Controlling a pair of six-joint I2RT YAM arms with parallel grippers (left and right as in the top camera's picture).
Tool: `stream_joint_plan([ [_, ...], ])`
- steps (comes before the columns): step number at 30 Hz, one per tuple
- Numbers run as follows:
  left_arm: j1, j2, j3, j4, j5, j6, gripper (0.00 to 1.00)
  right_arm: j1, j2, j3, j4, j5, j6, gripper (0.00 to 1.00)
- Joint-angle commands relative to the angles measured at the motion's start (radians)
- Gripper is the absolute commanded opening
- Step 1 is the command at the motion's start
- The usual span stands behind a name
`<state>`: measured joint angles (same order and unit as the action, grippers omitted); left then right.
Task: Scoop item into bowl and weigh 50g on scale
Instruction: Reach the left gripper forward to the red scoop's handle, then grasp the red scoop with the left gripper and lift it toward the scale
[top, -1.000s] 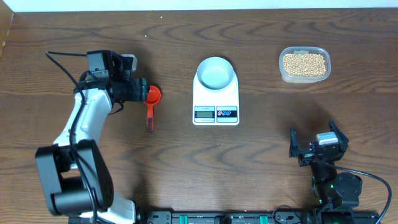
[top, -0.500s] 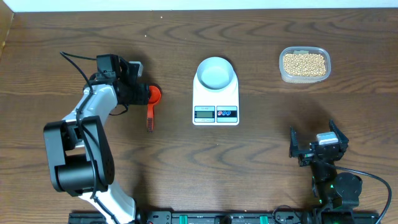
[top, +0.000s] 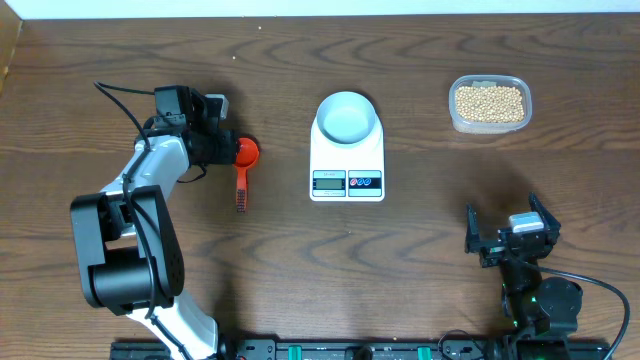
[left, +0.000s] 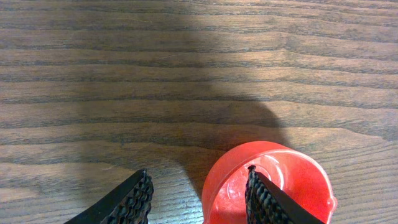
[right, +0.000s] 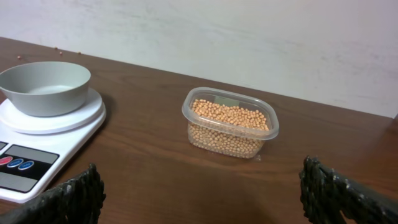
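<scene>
the left gripper (left: 198, 176) straddles the rim of the red scoop (left: 277, 180), jaws apart, one finger inside the cup, the other clear of its wall. the right gripper (right: 200, 169) gapes empty. the bowl (top: 348, 116) sits on the scale (top: 347, 165); the beans (top: 488, 101) fill a clear container (top: 490, 129) to its right.

light: bright, even | shadows: soft, broad dark patch over table (left: 186, 81) in left wrist view | focus: mostly sharp

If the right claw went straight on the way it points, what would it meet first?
Likely the white wall behind the table, passing over the clear container of beans centred ahead of the open right claw; depth is hard to judge.
</scene>
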<state>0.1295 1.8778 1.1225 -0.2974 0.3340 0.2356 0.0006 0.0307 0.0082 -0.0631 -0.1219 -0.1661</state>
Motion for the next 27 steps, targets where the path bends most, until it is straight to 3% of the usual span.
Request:
stream_joint_plan([
  [1,-0.003,0.013,0.005,0.0,-0.005,-0.009,0.51,0.008,0.0,-0.003,-0.003,0.004,-0.007,0.99],
  [21,-0.003,0.068,-0.006,0.013,-0.005,-0.032,0.47,0.008,0.0,-0.003,-0.003,0.004,-0.007,0.99],
  [27,-0.003,0.088,-0.006,0.013,-0.005,-0.032,0.4,0.008,0.0,-0.003,-0.003,0.004,-0.007,0.99],
])
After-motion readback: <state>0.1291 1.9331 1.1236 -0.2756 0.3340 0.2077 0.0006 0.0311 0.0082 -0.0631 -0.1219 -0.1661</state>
